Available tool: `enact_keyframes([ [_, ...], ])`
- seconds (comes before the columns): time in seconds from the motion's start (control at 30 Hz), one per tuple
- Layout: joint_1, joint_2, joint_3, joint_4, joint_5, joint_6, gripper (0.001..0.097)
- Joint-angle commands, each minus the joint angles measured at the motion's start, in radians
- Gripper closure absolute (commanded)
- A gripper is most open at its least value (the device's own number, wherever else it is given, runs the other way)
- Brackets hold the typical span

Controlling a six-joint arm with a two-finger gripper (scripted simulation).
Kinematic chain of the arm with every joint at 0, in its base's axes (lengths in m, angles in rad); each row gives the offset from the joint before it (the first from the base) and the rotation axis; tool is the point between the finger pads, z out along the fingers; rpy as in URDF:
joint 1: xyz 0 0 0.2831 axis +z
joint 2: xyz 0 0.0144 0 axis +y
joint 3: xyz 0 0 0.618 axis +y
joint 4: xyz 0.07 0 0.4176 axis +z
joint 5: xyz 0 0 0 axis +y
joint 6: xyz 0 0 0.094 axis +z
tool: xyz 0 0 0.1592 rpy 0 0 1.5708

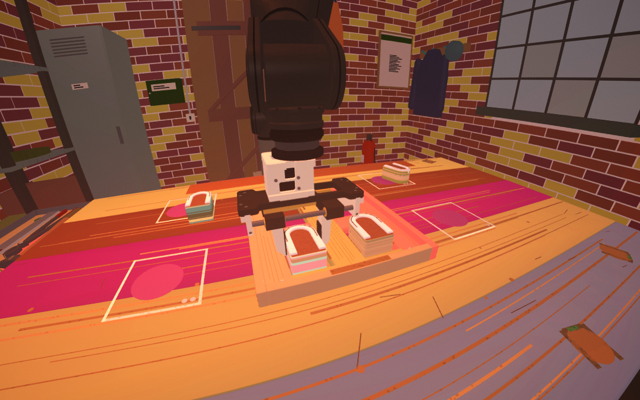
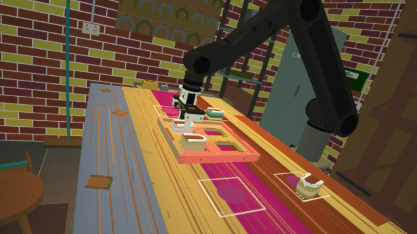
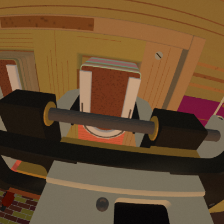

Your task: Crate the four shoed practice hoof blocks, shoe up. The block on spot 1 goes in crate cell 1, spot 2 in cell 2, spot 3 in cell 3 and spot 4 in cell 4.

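Observation:
The pink-banded hoof block (image 1: 307,247) sits shoe up in the crate's (image 1: 337,245) near-left cell, beside a tan block (image 1: 371,233) in the near-right cell, also shoe up. My gripper (image 1: 304,236) stands low over the pink-banded block with its fingers open on either side of that block. A green-banded block (image 1: 199,206) rests on the far-left marked spot. A cream block (image 1: 395,173) rests on the far-right marked spot. The crate's two far cells (image 2: 219,137) hold no block.
The grey locker (image 1: 96,108) stands behind the bench on the left. Two marked squares lie without blocks, near-left (image 1: 158,283) and right (image 1: 450,219). Small wood scraps (image 1: 590,346) lie on the grey front strip. The arm's base (image 2: 309,141) rises beside the bench.

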State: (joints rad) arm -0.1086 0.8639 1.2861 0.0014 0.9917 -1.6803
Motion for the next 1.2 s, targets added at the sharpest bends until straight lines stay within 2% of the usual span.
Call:
enact_keyframes([
  [0.0,-0.001,0.0,0.0,-0.001,0.0,0.0,0.037],
  [0.53,-0.001,0.0,0.0,-0.001,0.0,0.0,0.021],
  [1.17,-0.001,-0.002,-0.001,-0.001,0.002,0.0,0.0208],
])
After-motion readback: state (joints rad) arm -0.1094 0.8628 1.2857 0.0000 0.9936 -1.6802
